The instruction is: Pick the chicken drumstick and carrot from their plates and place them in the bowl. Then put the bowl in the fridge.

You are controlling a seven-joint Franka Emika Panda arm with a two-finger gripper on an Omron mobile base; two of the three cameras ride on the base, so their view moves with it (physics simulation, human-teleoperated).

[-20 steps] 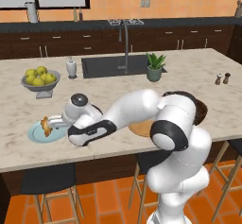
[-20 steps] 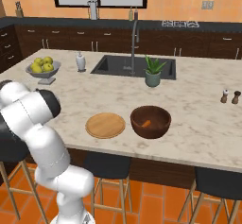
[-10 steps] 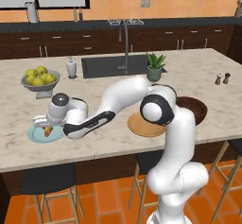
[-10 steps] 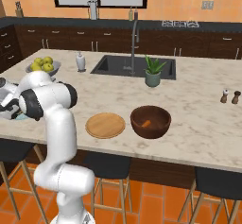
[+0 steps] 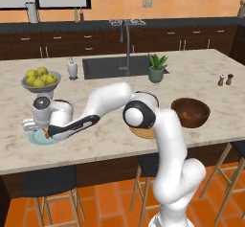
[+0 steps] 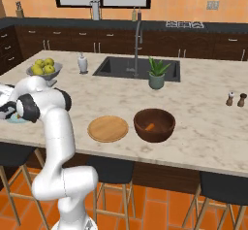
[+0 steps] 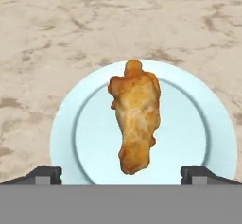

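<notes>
The end effector (image 7: 121, 173) hovers over the pale blue plate (image 7: 189, 128) at the left end of the worktop (image 5: 115, 140), its finger tips spread wide and holding nothing, with the chicken drumstick (image 7: 135, 114) lying on the plate below and ahead of them, not yet between them for a grasp. The carrot (image 6: 150, 126) lies in the wooden bowl (image 6: 154, 124), beside the bare tan plate (image 6: 108, 128).

My two base views look forward over the counter (image 5: 201, 73) from either side; my hand view looks closely down at the blue plate (image 7: 189, 138).
</notes>
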